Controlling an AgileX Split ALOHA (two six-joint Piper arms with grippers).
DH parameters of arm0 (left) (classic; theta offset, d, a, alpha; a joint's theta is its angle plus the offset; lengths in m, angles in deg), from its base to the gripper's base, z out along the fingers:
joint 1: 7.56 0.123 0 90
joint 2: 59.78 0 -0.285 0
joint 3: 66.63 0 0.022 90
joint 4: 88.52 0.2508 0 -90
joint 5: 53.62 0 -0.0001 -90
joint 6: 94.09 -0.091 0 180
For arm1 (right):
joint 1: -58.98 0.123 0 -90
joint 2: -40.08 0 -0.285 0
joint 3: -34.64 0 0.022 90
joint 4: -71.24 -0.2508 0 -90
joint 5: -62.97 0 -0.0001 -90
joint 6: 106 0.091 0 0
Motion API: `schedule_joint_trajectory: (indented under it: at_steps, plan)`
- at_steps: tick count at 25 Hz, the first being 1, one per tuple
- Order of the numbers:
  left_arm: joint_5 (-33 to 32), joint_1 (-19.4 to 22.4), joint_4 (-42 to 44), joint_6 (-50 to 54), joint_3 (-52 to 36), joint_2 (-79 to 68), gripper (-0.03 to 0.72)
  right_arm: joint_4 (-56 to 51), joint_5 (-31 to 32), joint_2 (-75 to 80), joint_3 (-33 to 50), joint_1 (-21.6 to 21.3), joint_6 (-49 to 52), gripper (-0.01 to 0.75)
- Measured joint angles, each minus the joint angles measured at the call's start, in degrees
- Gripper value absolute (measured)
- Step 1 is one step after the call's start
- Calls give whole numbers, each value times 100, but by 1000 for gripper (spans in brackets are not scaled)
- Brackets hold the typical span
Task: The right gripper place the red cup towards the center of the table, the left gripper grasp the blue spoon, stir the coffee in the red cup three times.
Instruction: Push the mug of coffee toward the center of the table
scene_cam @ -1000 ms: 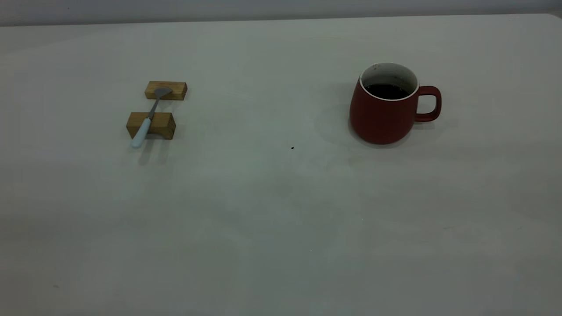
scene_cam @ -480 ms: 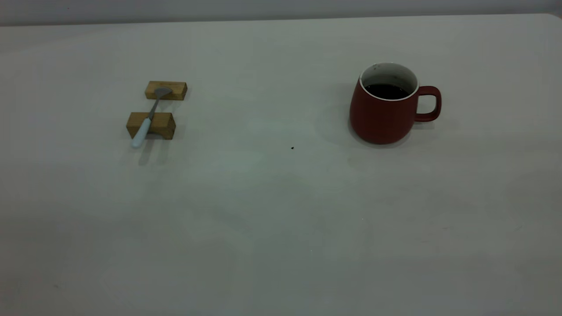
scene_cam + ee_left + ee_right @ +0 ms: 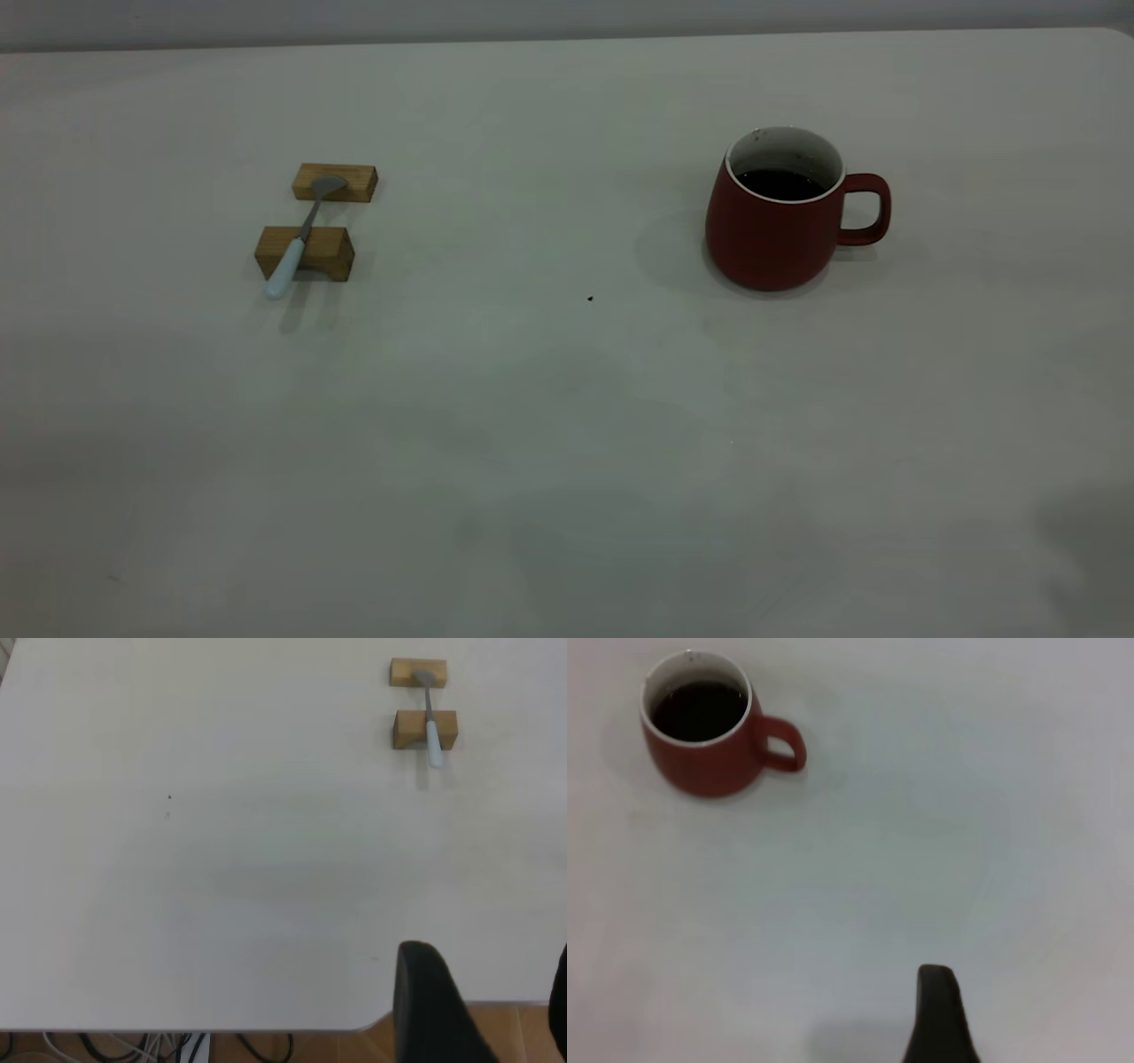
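The red cup (image 3: pixel 771 230) stands on the table (image 3: pixel 532 399) at the right, its handle pointing right and dark coffee (image 3: pixel 780 183) inside. The blue spoon (image 3: pixel 297 239) lies at the left across two wooden blocks, bowl on the far one, handle sticking out over the near one. Neither gripper shows in the exterior view. In the left wrist view my left gripper (image 3: pixel 492 961) hangs open over the table's near edge, far from the spoon (image 3: pixel 431 735). In the right wrist view a dark part of my right gripper (image 3: pixel 935 1014) is well away from the cup (image 3: pixel 700 762).
The far block (image 3: pixel 335 182) and near block (image 3: pixel 323 252) are tan wood. A tiny dark speck (image 3: pixel 590 299) lies mid-table. The table's rounded near corner (image 3: pixel 372 1023) shows in the left wrist view, with cables (image 3: pixel 133 1047) and wood floor beyond.
Cup, spoon and blocks have not moved. The soft shadows on the near part of the table have shifted, and a darker one has come in at the lower right.
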Motion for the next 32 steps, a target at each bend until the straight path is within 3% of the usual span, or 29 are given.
schedule_joint_trajectory:
  at_steps: [4, 8, 16, 23, 32]
  plan:
    - [0, 0, 0, -13, 0, 0, 406, 0, -1420, 1488, -123, 0, -184, 582]
    - [0, 0, 0, -13, 0, 0, 406, 0, -2149, 2860, -614, 0, -247, 582]
    - [0, 0, 0, -13, 0, 0, 406, 303, -2204, 5050, -2066, 481, -1534, 582]
    - [0, 0, 0, -13, 0, 0, 406, 570, -1991, 6600, -3126, 512, -3290, 582]
    - [0, 0, 0, -8, 0, 0, 406, 582, -2860, 7520, -3487, 517, -4362, 582]
